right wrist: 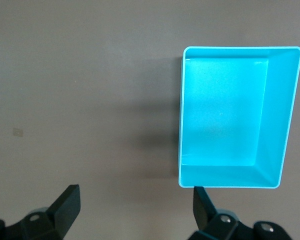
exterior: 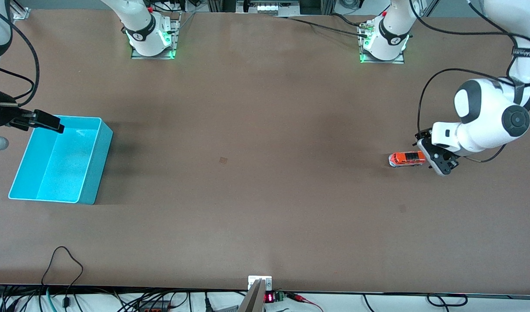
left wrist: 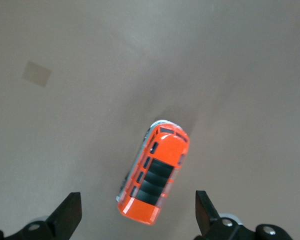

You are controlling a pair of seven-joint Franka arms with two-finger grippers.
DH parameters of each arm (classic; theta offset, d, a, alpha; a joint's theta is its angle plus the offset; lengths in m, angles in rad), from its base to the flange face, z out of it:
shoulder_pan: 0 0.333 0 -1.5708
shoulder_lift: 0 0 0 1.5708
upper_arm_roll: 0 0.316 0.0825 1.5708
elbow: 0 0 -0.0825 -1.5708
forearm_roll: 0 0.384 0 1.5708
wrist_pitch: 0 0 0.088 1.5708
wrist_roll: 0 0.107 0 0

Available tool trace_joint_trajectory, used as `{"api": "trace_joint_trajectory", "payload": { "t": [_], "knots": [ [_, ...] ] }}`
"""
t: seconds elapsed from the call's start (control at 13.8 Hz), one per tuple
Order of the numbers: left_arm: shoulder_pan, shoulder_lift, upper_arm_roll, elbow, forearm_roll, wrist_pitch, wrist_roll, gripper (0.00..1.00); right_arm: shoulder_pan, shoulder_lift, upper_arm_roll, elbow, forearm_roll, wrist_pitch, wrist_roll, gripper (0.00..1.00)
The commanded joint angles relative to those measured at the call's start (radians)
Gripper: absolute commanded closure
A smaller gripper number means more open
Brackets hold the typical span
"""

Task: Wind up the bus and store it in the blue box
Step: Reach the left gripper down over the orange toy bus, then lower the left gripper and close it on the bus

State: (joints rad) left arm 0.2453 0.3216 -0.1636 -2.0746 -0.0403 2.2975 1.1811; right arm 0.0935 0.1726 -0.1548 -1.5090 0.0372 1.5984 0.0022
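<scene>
The small orange bus stands on the brown table toward the left arm's end. My left gripper hovers open over the bus's orange end, one dark finger on each side and neither touching it. The blue box lies empty at the right arm's end of the table. My right gripper is open and holds nothing. In the front view its fingers hang over the box's corner farthest from the front camera. The right wrist view shows the box's inner wall and bare floor.
A small tan patch marks the tabletop between the box and the bus. The two arm bases stand along the edge farthest from the front camera. Cables lie at the edge nearest it.
</scene>
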Motion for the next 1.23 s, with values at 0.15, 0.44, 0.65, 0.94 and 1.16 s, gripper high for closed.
{"api": "trace_joint_trajectory", "payload": {
  "t": [0.15,0.44,0.65,0.94,1.16],
  "knots": [
    [-0.003,0.011,-0.008,-0.094,0.036,0.167,0.13,0.0,0.023,0.002,-0.002,-0.003,0.0,-0.026,0.008,0.0],
    [-0.014,0.02,-0.013,-0.131,0.152,0.232,0.121,0.0,0.019,0.019,-0.003,-0.003,0.001,-0.031,0.004,0.0],
    [-0.012,0.037,-0.013,-0.142,0.151,0.247,0.118,0.0,0.019,0.024,-0.003,-0.003,0.003,-0.032,-0.004,0.0],
    [-0.009,0.039,-0.013,-0.18,0.151,0.27,0.13,0.0,0.02,0.024,-0.003,-0.005,0.004,-0.049,0.001,0.0],
    [-0.008,0.048,-0.013,-0.185,0.151,0.286,0.141,0.01,0.019,0.024,-0.003,-0.003,0.007,-0.054,0.002,0.0]
  ]
}}
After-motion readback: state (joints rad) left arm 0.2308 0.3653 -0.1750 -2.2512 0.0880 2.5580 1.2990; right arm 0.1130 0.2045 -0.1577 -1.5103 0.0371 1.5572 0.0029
